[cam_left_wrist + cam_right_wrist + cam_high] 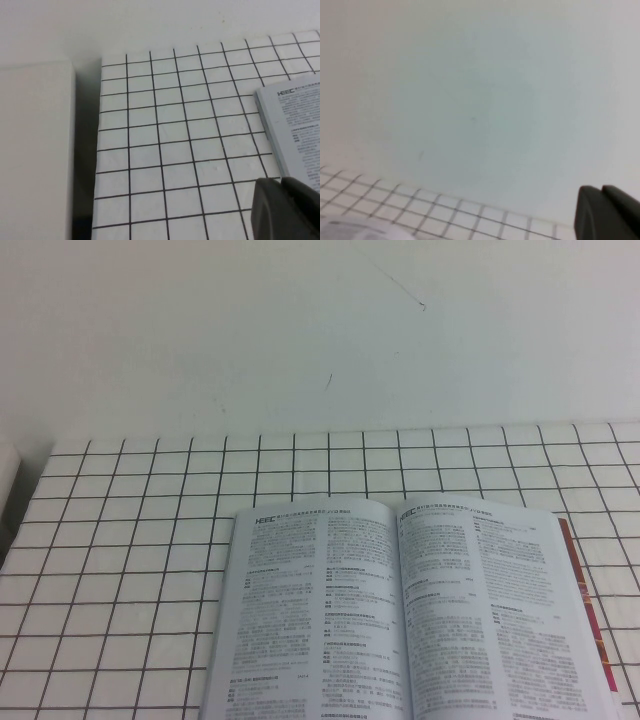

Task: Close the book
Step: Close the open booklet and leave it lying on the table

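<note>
high view, book (pixel 410 610) open flat, neither pincer in sight

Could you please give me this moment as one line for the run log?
book: open, flat on checked cloth | left gripper: near book's left page | right gripper: facing wall | closing: not started

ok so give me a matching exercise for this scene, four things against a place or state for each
Things:
1 book
2 cloth
3 left jaws
4 right jaws

Place or state:
a white with a black grid
b seen against the bare wall, beyond the cloth's far edge
c lying open, pages up
d over the cloth, beside the book's left edge

Pairs: 1-c, 2-a, 3-d, 4-b
</note>
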Controlling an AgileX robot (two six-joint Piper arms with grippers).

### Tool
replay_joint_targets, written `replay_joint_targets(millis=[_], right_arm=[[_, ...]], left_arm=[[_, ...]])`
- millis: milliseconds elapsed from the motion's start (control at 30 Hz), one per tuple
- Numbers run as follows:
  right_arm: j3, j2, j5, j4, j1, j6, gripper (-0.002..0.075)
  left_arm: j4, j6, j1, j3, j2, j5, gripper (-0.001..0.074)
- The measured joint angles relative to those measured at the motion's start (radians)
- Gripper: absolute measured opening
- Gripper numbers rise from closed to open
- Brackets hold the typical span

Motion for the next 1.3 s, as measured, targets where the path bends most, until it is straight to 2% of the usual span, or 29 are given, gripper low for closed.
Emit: replay_joint_targets(millis=[167, 367, 467, 600, 800, 900, 1000, 1067, 1167, 1300], right_arm=[[0.004, -0.016, -0.136, -0.011, 0.019, -0.009, -0.0003], [0.004, -0.056, -0.156, 0.102, 0.023, -0.013, -0.0003], [0.004, -0.041, -0.138, 0.077, 0.024, -0.010, -0.0003], [-0.006, 0.048, -0.080, 0.002, 0.039, -0.069, -0.0003], [-0.108, 0.236, -0.073, -0.008, 0.042, -0.219, -0.0003], [-0.137, 0.340, 0.035, -0.008, 0.046, -0.331, -0.0003], [-0.136, 0.433, 0.287, -0.001, 0.048, -0.402, -0.0003], [-0.136, 0.476, 0.484, 0.107, 0.048, -0.492, -0.0003], [-0.157, 0.515, 0.752, 0.495, 0.048, -0.814, -0.0003], [-0.215, 0.554, 0.868, 1.055, 0.064, -1.228, -0.0003]], left_arm=[[-0.090, 0.011, 0.000, 0.000, 0.000, -0.002, -0.0004], [-0.170, 0.046, 0.000, 0.000, 0.000, 0.059, -0.0004], [-0.176, 0.077, 0.000, 0.000, 0.000, 0.068, -0.0004], [-0.222, 0.132, 0.000, 0.000, 0.034, 0.093, -0.0004], [-0.369, 0.245, 0.000, 0.000, 0.131, 0.152, -0.0004], [-0.435, 0.270, 0.000, 0.000, 0.175, 0.152, -0.0004], [-0.487, 0.305, 0.000, 0.000, 0.183, 0.152, -0.0004], [-0.498, 0.314, 0.000, 0.000, 0.183, 0.152, -0.0004], [-0.496, 0.321, 0.000, 0.000, 0.183, 0.156, -0.0004], [-0.496, 0.329, 0.000, 0.000, 0.183, 0.153, -0.0004]])
